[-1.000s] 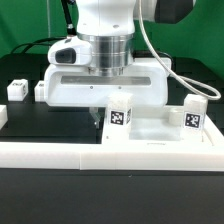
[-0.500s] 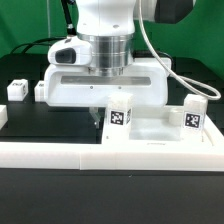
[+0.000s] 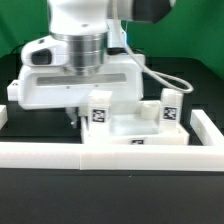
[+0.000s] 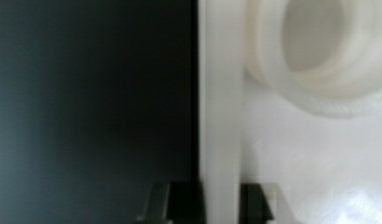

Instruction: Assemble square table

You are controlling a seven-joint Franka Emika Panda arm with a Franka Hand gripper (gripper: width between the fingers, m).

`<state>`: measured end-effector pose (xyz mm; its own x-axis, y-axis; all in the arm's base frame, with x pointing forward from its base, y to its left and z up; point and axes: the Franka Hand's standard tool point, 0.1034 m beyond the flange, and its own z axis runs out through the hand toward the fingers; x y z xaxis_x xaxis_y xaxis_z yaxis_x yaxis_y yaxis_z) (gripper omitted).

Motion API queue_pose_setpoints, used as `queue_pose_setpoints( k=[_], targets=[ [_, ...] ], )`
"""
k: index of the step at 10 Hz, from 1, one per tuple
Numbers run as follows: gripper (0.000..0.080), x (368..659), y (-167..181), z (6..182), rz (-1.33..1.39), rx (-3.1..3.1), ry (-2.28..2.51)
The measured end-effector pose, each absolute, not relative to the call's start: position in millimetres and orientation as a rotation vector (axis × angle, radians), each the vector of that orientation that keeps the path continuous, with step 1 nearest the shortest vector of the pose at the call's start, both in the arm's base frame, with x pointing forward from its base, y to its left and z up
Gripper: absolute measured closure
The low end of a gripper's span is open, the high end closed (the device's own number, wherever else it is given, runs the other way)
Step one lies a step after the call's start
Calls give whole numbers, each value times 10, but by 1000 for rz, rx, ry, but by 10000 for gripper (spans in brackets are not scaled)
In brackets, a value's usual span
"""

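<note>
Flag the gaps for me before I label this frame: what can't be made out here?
- Tabletop slab: exterior view, its far side is hidden by the arm.
- Corner hole: wrist view, blurred and cut off by the frame edge.
- Gripper: wrist view shows only fingertips pinching the slab's edge; the rest is cut off.
- Leg block: exterior view, its tag pattern is too small to read.

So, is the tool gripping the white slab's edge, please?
Yes, in the wrist view the tool clamps the thin edge of the slab.
</note>
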<state>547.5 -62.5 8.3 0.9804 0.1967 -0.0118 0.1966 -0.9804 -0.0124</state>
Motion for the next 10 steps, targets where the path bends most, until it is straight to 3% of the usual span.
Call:
queue_pose_setpoints(
  k=[5,10],
  targets=[
    [742,5508,-644,86,3,-3059,-776],
    [742,5757,-380,101,-25,-2880,-1345]
  ],
)
